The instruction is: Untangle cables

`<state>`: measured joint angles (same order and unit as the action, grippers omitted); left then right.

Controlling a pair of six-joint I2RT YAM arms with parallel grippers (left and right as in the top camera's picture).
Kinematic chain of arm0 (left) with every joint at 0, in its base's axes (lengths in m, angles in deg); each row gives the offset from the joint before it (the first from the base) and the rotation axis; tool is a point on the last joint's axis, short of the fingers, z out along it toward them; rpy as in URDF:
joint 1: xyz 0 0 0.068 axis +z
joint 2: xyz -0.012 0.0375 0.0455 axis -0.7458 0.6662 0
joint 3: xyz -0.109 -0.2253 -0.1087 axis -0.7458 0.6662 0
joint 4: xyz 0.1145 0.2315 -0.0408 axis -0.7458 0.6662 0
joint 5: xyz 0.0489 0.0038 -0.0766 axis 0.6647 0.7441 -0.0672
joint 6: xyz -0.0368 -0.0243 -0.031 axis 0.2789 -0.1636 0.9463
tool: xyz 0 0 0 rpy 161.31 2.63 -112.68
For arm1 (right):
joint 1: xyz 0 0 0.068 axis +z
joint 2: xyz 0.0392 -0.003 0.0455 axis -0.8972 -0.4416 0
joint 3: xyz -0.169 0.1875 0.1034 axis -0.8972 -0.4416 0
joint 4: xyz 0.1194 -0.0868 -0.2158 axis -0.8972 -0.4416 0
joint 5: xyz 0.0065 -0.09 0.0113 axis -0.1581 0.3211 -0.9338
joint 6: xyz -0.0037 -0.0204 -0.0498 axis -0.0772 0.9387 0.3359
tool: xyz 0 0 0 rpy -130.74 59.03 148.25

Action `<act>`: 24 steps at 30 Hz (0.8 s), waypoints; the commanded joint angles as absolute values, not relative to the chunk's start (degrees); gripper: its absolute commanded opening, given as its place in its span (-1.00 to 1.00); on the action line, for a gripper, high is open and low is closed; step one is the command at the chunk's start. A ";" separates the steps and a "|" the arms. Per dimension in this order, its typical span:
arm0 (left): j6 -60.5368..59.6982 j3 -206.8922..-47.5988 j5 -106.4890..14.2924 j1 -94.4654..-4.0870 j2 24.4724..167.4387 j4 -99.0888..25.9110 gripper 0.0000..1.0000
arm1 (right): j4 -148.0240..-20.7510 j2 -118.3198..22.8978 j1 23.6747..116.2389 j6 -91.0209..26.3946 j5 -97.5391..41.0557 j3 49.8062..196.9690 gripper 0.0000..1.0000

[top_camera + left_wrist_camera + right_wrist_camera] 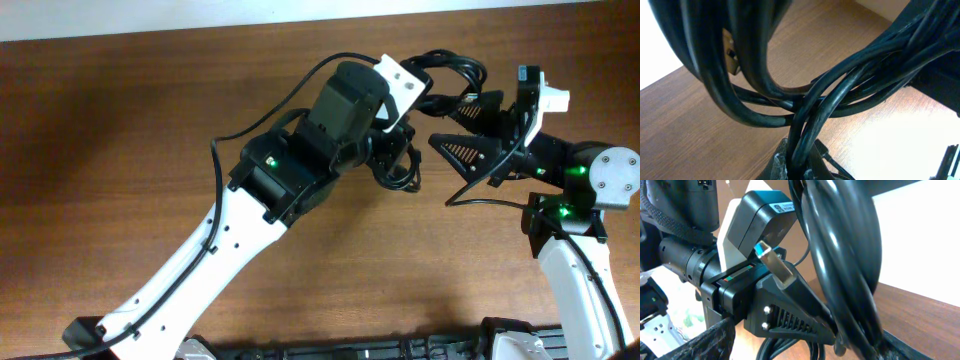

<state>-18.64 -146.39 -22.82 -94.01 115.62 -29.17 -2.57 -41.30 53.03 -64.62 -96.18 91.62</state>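
Left gripper point(799, 167) is clamped on the cables point(805, 102), with the bundle lifted off the surface point(150, 120) between the arms. Right gripper point(440, 126) is spread open, loops lying across one finger. I judge left anchors so right can pick strands.

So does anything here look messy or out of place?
Only the cables: thick black loops cross and wrap around each other in one tangled bunch, and a metal USB plug pokes out beside it. Nothing looks spilled or broken.

Robot lab: wooden table point(120, 150), robot arms point(230, 250)
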 commanded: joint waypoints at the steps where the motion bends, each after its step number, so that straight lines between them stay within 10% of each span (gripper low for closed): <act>1: -17.83 -146.89 -23.67 -94.20 115.97 -30.76 -1.00 | -0.31 -41.01 54.21 -67.44 -97.36 91.95 0.55; 21: -18.29 -146.92 -18.25 -89.48 113.26 -29.78 -1.00 | -17.56 -41.01 51.72 -70.34 -76.38 91.95 0.61; 24: -18.29 -146.92 -18.25 -85.83 111.35 -28.29 -1.00 | -20.18 -40.77 51.76 -70.34 -72.86 92.08 0.90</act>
<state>-18.66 -146.39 -19.10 -89.00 115.38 -28.88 -18.74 -41.41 51.91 -70.85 -78.24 91.64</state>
